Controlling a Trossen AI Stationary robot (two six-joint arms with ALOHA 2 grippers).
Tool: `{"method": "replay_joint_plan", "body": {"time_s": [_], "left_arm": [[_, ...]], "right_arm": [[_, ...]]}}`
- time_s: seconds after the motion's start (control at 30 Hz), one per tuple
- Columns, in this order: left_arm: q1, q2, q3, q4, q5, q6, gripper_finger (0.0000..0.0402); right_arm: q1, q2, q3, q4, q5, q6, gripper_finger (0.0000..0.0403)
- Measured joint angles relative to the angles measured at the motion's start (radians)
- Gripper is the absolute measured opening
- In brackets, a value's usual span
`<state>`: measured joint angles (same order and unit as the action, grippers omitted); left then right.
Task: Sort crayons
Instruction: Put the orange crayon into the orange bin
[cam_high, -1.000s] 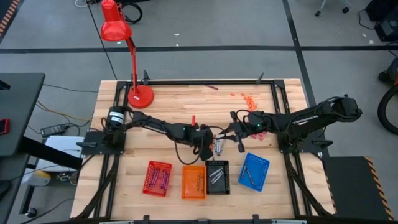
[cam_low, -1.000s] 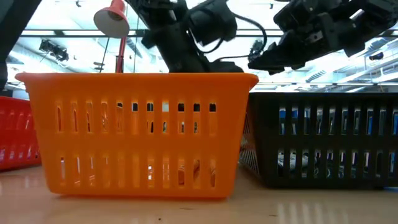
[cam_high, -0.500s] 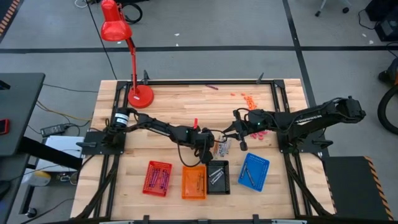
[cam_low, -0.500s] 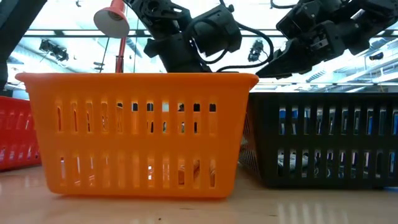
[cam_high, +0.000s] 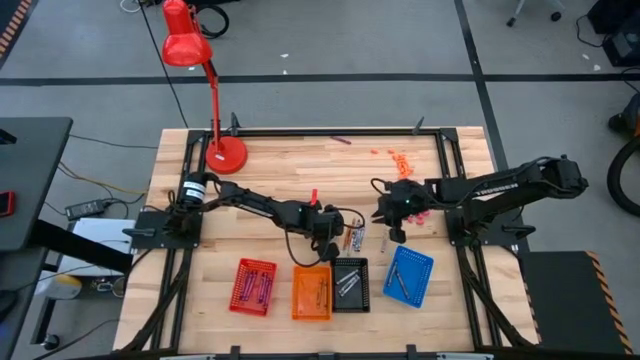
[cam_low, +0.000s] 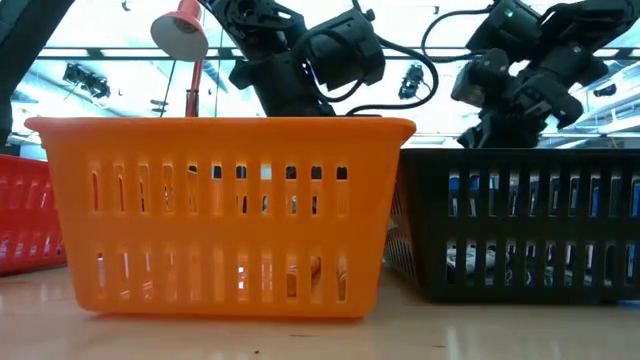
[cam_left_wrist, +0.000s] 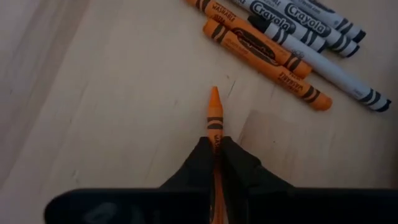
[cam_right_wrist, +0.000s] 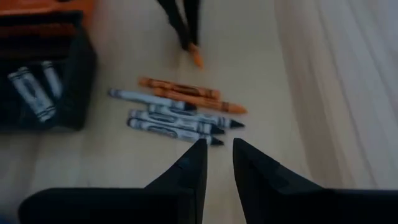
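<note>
Jaws of the left gripper (cam_left_wrist: 214, 155) were clenched on an orange crayon (cam_left_wrist: 214, 117), its tip pointing past the fingertips, held just above the bench (cam_high: 290, 175), probably so it could be carried to the orange tray (cam_high: 311, 292) nearby. The right gripper (cam_right_wrist: 217, 155) hovered with jaws parted a little and holding nothing, over the loose crayons (cam_right_wrist: 180, 111): two orange and several grey-white ones lying side by side just beside the black tray (cam_right_wrist: 81, 74), seemingly lining up for its own pick
</note>
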<state>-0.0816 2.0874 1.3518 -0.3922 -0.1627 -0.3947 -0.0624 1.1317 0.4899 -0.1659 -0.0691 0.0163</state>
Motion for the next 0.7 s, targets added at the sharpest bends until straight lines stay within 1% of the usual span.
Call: {"method": "replay_joint_plan", "body": {"time_s": [0.07, 0.23, 0.43, 0.57, 0.7], "left_arm": [[0.0, -0.005, -0.001, -0.002, 0.0, 0.018, 0.0018], [0.0, -0.021, -0.003, -0.017, 0.002, 0.064, 0.0025], [0.0, -0.067, -0.011, -0.08, 0.013, 0.097, 0.0026], [-0.006, -0.124, -0.01, -0.105, 0.012, 0.092, 0.0026], [-0.029, -0.169, -0.01, -0.122, 0.004, 0.061, 0.0027]], "right_arm": [[0.0, 0.003, 0.0, -0.022, 0.02, 0.038, 0.0082], [0.009, 0.001, 0.004, -0.093, 0.02, 0.096, 0.0082], [0.037, 0.0, 0.072, -0.289, 0.085, 0.192, 0.0082], [0.054, 0.0, 0.116, -0.381, 0.095, 0.194, 0.0082], [0.056, 0.0, 0.136, -0.377, 0.1, 0.186, 0.0082]]}}
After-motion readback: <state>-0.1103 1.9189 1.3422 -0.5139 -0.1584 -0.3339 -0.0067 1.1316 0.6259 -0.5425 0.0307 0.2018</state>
